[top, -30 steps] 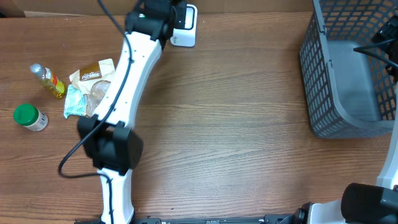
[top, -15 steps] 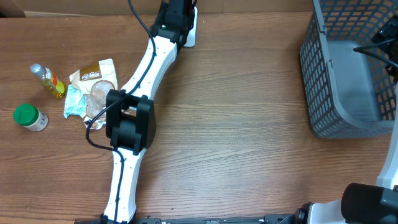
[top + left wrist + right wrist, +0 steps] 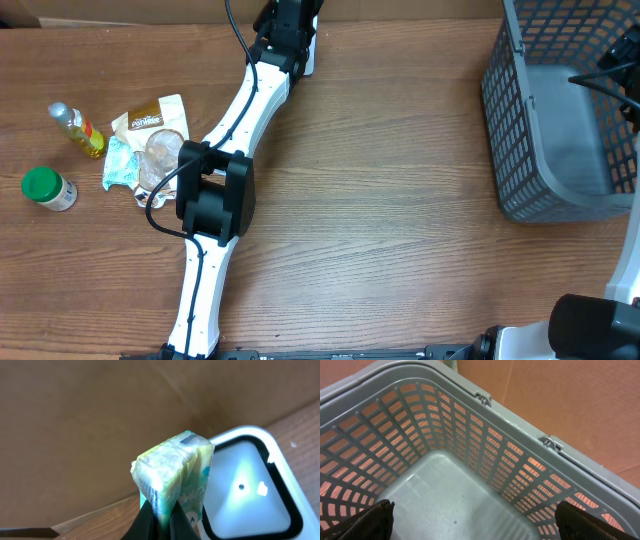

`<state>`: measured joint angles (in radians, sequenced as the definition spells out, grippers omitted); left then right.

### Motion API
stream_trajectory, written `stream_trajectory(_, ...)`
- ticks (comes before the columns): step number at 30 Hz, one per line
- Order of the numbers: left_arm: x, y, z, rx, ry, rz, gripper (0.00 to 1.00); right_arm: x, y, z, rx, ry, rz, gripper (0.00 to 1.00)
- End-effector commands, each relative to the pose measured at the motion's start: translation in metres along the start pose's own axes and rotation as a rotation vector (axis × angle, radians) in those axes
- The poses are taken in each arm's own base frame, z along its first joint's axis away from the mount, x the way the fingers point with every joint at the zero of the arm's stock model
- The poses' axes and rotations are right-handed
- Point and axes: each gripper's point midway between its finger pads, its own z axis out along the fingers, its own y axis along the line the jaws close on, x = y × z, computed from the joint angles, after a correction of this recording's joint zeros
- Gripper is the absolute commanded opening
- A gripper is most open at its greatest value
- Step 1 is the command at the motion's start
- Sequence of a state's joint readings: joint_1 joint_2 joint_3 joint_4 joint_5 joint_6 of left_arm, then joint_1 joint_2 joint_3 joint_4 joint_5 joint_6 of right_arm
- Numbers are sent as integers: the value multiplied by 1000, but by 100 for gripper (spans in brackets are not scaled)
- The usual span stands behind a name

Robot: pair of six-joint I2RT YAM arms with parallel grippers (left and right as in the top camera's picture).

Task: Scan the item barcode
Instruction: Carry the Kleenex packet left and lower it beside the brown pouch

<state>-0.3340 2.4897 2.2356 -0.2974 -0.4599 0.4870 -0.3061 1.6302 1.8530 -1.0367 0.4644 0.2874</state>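
The left gripper [image 3: 161, 515] has its black fingers pinched tight on the bottom edge of a soft crinkly plastic packet [image 3: 172, 472] printed in green, white and yellow. The packet stands upright just beside the glossy window of the white-rimmed barcode scanner [image 3: 250, 485], which has rounded corners. The right gripper [image 3: 480, 527] hangs with its jaws spread wide and nothing between them, above the grey plastic lattice-walled basket [image 3: 470, 435]. On the brown wood-grain table [image 3: 400, 200], left of the arm, lie a heap of shiny sachets [image 3: 145, 150], a small clear bottle of yellow liquid [image 3: 77, 129] and a round green-capped jar [image 3: 48, 188]. Plain brown cardboard [image 3: 100, 420] backs the scanner.
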Motion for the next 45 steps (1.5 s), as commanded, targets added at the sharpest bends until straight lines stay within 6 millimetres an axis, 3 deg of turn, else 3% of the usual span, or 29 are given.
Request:
stream_trajectory(1, -6, -8, -2, 37, -15, 77, 4, -4, -2, -2, 9, -15, 1, 100)
stream_trajectory(7, -7, -23, -3, 112, -40, 182, 4, -4, -2, -2, 9, -15, 1, 100)
stream_trajectory(22, -7, -29, -2, 141, -56, 233, 4, -4, -2, -2, 9, -15, 1, 100)
stream_trajectory(26, -12, -14, -5, 71, -49, 219, 4, -4, -2, -2, 9, -15, 1, 100)
stream_trajectory(28, -17, 7, -13, -23, -23, 170, 4, -4, -2, -2, 9, -15, 1, 100)
stream_trajectory(33, -19, 73, -58, -256, 68, -101, 4, -4, -2, -2, 9, -15, 1, 100)
stream_trajectory(35, -14, 89, -83, -268, 100, -251, 4, -4, -2, -2, 9, -15, 1, 100)
stream_trajectory(41, 26, 93, -155, -120, 297, -516, 4, -4, -2, -2, 9, -15, 1, 100)
stream_trajectory(45, 67, 77, -184, -21, 493, -559, 4, -4, -2, -2, 9, -15, 1, 100)
